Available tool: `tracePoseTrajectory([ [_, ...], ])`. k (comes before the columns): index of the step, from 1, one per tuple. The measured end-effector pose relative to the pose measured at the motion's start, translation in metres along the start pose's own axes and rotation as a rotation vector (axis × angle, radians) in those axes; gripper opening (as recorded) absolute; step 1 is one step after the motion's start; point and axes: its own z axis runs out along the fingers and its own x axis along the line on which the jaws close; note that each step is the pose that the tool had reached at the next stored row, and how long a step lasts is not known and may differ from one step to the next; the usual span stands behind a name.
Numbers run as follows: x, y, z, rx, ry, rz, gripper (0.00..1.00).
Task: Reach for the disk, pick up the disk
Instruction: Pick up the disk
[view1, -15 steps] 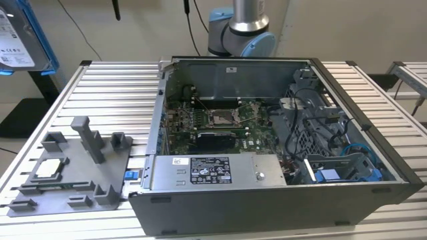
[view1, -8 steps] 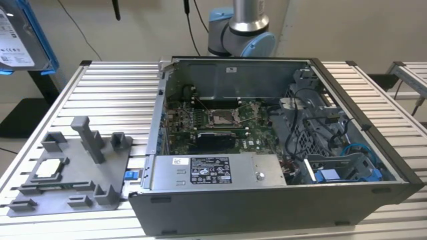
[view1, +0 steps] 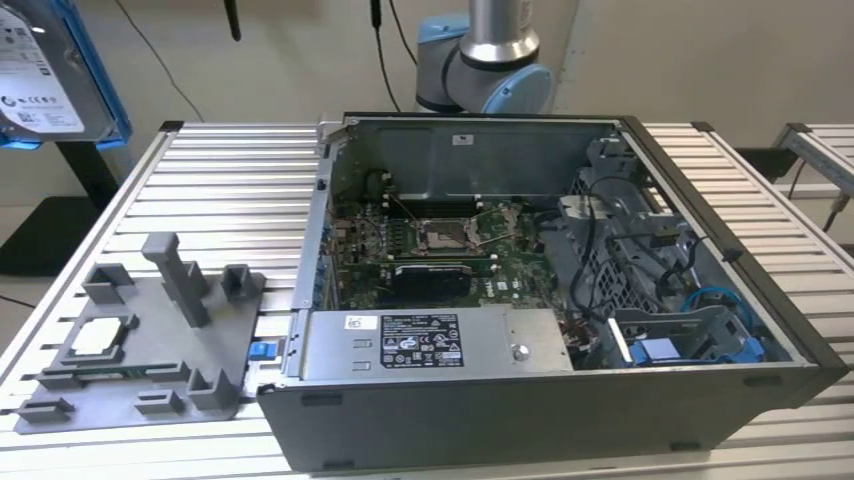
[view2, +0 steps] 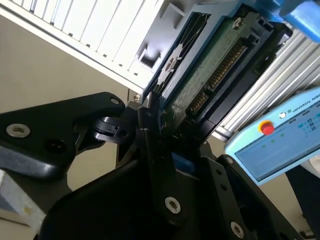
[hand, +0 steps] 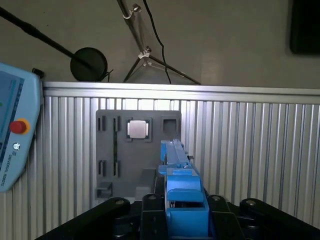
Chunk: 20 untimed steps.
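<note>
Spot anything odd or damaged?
Nothing damaged or spilled. The flat silver metal hard drive in a bright blue plastic bracket hangs clear of the ribbed metal table, clamped between the jaws, at the exterior view's upper left.

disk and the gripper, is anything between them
Nothing: in the second wrist view the gripper has its jaws clamped directly on the disk, its circuit-board side showing, with no other object between them.

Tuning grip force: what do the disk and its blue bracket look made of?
The disk: likely metal, silver sheen around a white label; green circuit board on its underside. The blue bracket: probably moulded plastic, uniform saturated colour, semi-matte finish.
</note>
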Motion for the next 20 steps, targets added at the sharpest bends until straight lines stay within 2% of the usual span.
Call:
tracePoseTrajectory([
  [5, 0.0003, -0.0203, -0.0001, -0.0001, 0.0, 0.0, 0.0],
  [20, 0.0008, -0.0679, 0.0045, 0.0, 0.0, -0.001, 0.0],
])
